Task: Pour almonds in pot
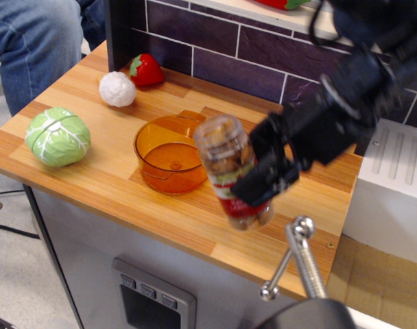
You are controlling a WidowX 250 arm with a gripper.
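Holding the almond jar (234, 175) in my claw (263, 179), clamped around its labelled middle, lifted and tilted just right of the orange pot (174, 152). Clear plastic looks rigid and slick, nuts loose and light, so I judge mid-body grip best. Wooden worktop (318, 205) is flat; cabbage (57, 136) sits well left of the pot, strawberry behind it.

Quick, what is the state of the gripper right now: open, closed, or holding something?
Gripper: closed on the jar of almonds, which is lifted and tilted beside the pot.
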